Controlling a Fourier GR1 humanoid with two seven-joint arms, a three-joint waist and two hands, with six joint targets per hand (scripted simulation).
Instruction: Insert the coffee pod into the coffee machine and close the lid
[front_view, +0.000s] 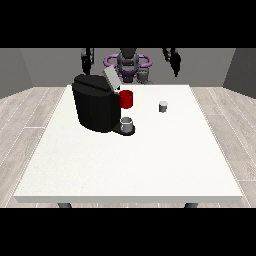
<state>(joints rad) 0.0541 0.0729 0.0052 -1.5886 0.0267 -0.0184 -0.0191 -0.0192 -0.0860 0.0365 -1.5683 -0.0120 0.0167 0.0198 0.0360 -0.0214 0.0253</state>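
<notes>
My hand at the view's right hangs in the air beyond the far edge of the table, holding nothing; it is too small and dark for me to tell how its fingers lie. My hand at the view's left is raised the same way behind the far edge, also holding nothing, and again I cannot tell whether its fingers are straight or curled. Both are well apart from everything on the table. Nearest the hand at the view's right, the coffee pod stands upright on the white top, a small pale grey cup shape. To its left is the coffee machine, a black blocky body with its grey lid tilted up and open. A red part shows on the machine's side facing the pod, and a small grey cup sits on its base below.
</notes>
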